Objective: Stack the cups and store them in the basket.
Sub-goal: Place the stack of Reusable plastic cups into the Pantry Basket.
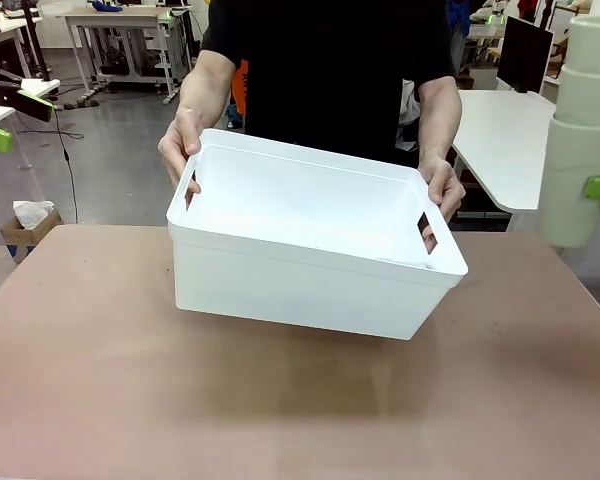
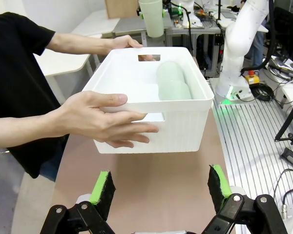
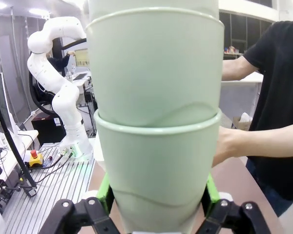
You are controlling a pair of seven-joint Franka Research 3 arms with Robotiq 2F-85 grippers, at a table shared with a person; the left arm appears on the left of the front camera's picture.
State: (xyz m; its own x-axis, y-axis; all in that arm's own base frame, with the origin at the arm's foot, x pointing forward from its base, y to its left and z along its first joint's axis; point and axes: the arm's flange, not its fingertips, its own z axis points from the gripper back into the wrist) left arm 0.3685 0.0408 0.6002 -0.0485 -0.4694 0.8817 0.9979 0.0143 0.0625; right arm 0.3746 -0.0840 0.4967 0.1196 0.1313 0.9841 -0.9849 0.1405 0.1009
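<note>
Closest to you, the left gripper (image 2: 160, 187) hangs wide open above the table (image 1: 280, 410), holding nothing. Beyond it, a person's hands (image 2: 102, 119) hold the basket (image 1: 310, 255) tilted above the tabletop, cups (image 2: 172, 83) lying inside. Your right gripper (image 3: 156, 195) clamps stacked cups (image 3: 156, 122).

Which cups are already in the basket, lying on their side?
The nested cups lying along one long wall of the white basket that the person holds. The other stack stands upright, clamped in the right gripper.
</note>
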